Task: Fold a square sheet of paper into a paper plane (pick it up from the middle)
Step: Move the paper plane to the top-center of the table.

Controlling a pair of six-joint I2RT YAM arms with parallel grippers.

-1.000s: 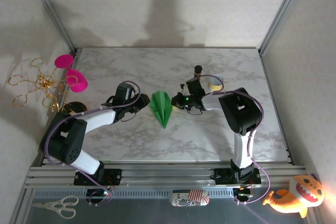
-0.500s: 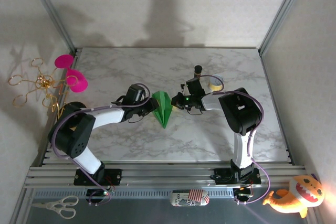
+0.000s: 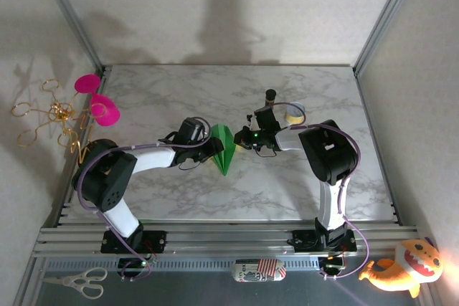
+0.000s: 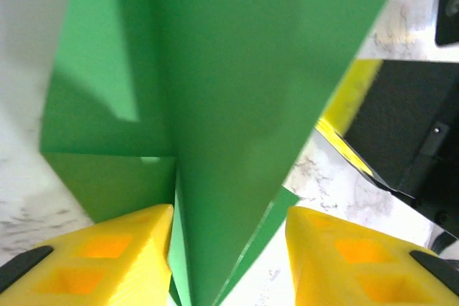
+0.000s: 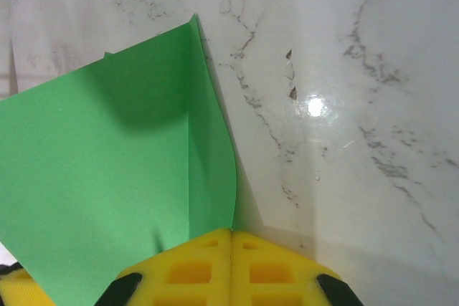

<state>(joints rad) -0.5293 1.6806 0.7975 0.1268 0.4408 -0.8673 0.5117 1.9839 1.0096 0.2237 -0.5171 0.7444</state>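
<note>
Paper sits between our two arms: the paper plane (image 3: 223, 150), a half-made green dart, lies in the middle of the marble table (image 3: 308, 98). Its long axis runs far to near, with the narrow point toward our bases. Our right gripper (image 3: 239, 144) reaches it from the right. In the right wrist view its yellow fingers meet tip to tip, apparently with the paper's right-hand edge pinched between them. Our left gripper (image 3: 212, 150) comes at it from the left, across the long axis, with its jaws standing apart. In the left wrist view a raised fold of the paper stands in the gap, close against one finger (image 4: 107, 252) and short of the other. We judge the next move to be a squeeze on that centre fold. What matters, then, is that the crease stays inside the left jaws' gap while the right anchors the far side.
</note>
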